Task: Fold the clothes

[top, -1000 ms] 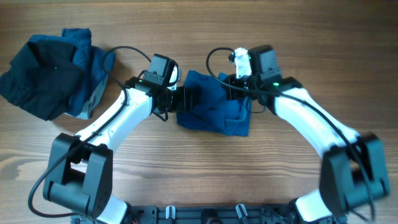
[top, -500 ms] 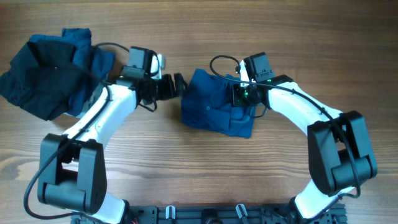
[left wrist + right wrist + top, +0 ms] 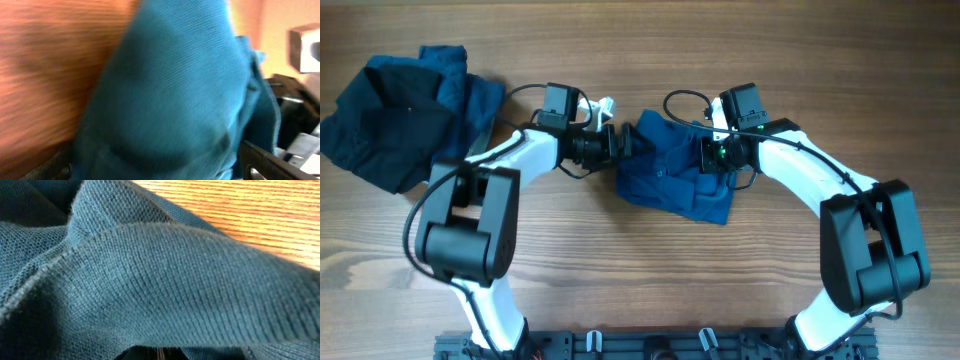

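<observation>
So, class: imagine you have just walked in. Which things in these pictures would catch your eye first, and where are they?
First, the crumpled blue shirt at the middle of the wooden table, with the left claw at its left edge and the right claw over its right part. Next, the heap of dark and blue clothes at the table's far left corner.

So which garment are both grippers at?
The medium-blue shirt at centre, between left gripper and right gripper; the dark navy garment and blue piece lie piled far left.
</observation>
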